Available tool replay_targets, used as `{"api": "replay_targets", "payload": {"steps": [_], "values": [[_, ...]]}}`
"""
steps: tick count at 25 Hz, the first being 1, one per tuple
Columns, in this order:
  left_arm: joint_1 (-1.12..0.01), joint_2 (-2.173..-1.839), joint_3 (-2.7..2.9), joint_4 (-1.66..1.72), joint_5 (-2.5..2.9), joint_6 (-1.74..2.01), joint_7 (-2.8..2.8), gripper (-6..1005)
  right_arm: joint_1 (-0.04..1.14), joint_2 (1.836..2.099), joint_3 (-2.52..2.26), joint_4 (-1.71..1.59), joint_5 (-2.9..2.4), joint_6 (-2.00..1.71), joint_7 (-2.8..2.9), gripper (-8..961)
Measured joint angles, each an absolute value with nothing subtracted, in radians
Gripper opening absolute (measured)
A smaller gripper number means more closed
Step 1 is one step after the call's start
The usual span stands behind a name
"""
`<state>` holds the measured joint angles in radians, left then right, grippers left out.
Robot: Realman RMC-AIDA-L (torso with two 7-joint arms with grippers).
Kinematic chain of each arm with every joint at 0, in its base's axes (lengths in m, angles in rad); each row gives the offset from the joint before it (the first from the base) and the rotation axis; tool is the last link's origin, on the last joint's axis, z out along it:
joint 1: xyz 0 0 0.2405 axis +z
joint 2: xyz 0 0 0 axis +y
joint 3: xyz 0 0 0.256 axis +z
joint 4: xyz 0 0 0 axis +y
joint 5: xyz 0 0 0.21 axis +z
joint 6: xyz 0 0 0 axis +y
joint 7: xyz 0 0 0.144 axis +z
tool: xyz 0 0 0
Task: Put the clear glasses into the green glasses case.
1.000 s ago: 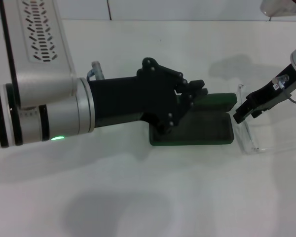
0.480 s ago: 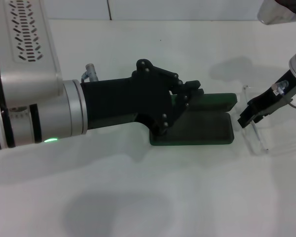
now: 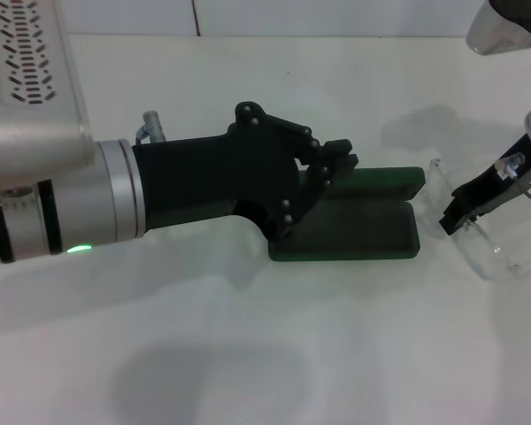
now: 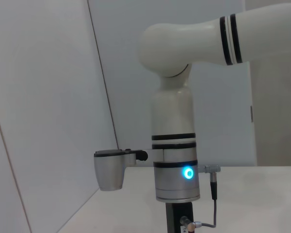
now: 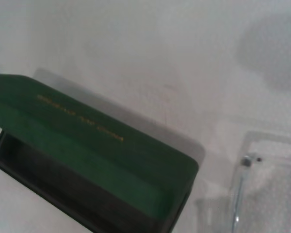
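The green glasses case [image 3: 363, 235] lies open at the table's middle, its lid [image 3: 385, 181] raised at the far side. In the right wrist view the case [image 5: 102, 150] shows gold lettering on the lid and a dark inside. My left gripper [image 3: 341, 159] hovers at the lid's left end, over the case. Just right of the case, my right gripper [image 3: 453, 217] is closing on the clear glasses [image 3: 491, 252], at their left end. The clear glasses [image 5: 262, 189] also show faintly in the right wrist view, beside the case's corner.
The white table [image 3: 248, 354] stretches out in front of the case. A white wall runs along the far side. The left wrist view shows only my right arm [image 4: 177, 145] against the wall.
My right gripper has moved a little to the right, away from the case, and is closing on the clear glasses. The left arm has drawn back slightly to the left along the lid.
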<state>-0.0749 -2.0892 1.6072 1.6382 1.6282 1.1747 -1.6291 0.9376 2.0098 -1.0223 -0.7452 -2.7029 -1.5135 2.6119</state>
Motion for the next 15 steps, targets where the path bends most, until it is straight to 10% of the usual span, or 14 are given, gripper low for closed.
{"api": "replay_targets", "payload": {"steps": [15], "values": [[-0.072, -2.091, 1.531, 1.588, 1.524, 1.277, -1.603, 74, 0.808, 2.010, -1.012, -0.947, -2.682, -1.568, 2.571, 145]]}}
